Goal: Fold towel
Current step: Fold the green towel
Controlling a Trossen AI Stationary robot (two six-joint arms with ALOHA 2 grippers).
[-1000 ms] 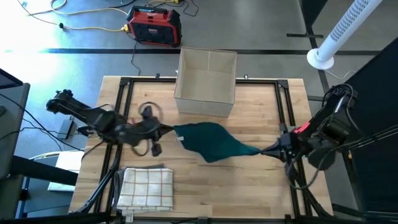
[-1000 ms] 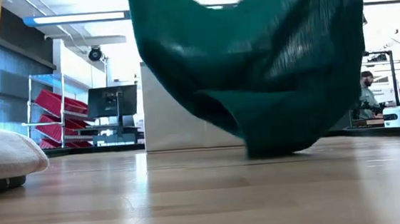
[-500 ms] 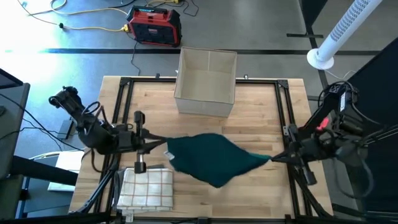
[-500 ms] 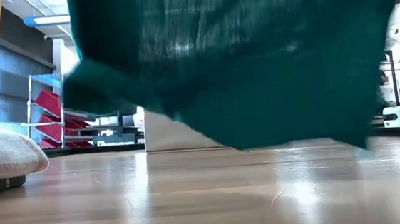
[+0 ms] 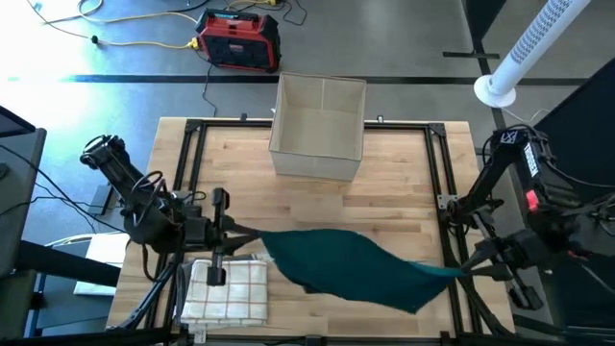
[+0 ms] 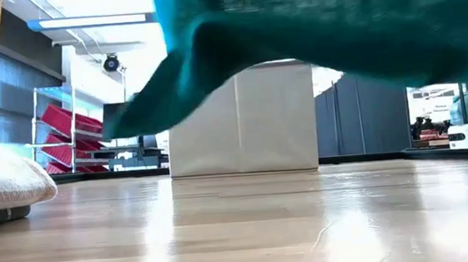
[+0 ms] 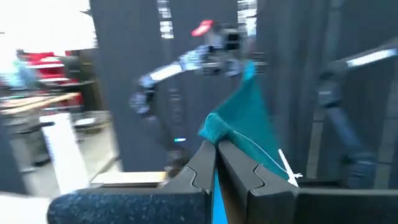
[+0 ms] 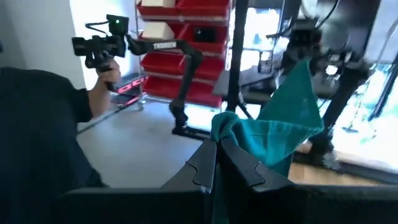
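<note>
- Teal terry-cloth towel (image 5: 351, 269): lower centre of the high view, stretched as a slanted band from left of centre down toward the lower right. Low view shows it hanging clear above the wooden counter (image 5: 404, 192), filling the top of that frame, no contact visible.
- Left tool (image 5: 252, 236): at the towel's left end, left of centre in the high view. Left wrist view shows the two dark fingers pinched together on a bunched teal corner, so it is clamped on the towel.
- Right tool (image 5: 459, 272): at the towel's lower-right end, near the counter's right rail. Right wrist view shows its fingers closed on a gathered corner, with cloth fanning out beyond.
- Step in hand (judgement): towel is held taut in the air between two corners, ready to be laid flat; no fold made yet.
- To do it well (judgement): keep both grips firm and tension even, lower both ends together so the free edge lands first and the cloth lies without wrinkles; square the held edge to the counter edge, since it now runs on a diagonal.
- Risk (judgement): left end hangs just beside the folded cream checked cloth (image 5: 227, 291) at lower left; keep the landing clear of it.
- Beige open cardboard box (image 5: 319, 128) sits at upper centre, well apart from the towel.
</note>
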